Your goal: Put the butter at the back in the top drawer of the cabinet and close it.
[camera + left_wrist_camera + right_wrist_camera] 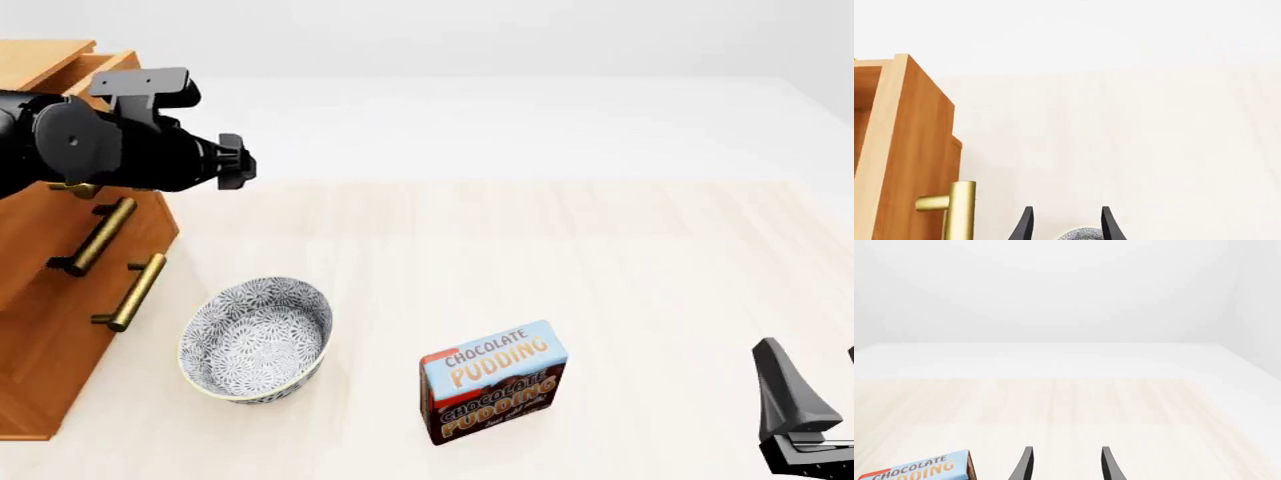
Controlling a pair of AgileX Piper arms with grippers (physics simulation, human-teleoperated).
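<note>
Black and empty, the right tool (801,400) sits nearest, at the near right corner of the pale wood bench (641,260); its wrist view shows the two fingers apart with nothing between them. Just beyond it and toward the middle stands the chocolate pudding box (494,380), upright and untouched. To its left is the patterned bowl (256,338), and nothing lies in it.

Farther back on the left stands the cabinet (40,330), with the two lower drawers shut. The top drawer (911,150) is pulled out, its brass handle (954,207) showing in the left wrist view. The left tool (1066,225) hovers beside that drawer front, above the bowl, fingers apart and holding nothing.

The butter shows in no view; my guess is that it already lies in the open drawer, whose inside is hidden by the arm, but I cannot tell. If so, the step in hand is the closing: the left tool needs to get against the drawer front and push it straight back until flush.
</note>
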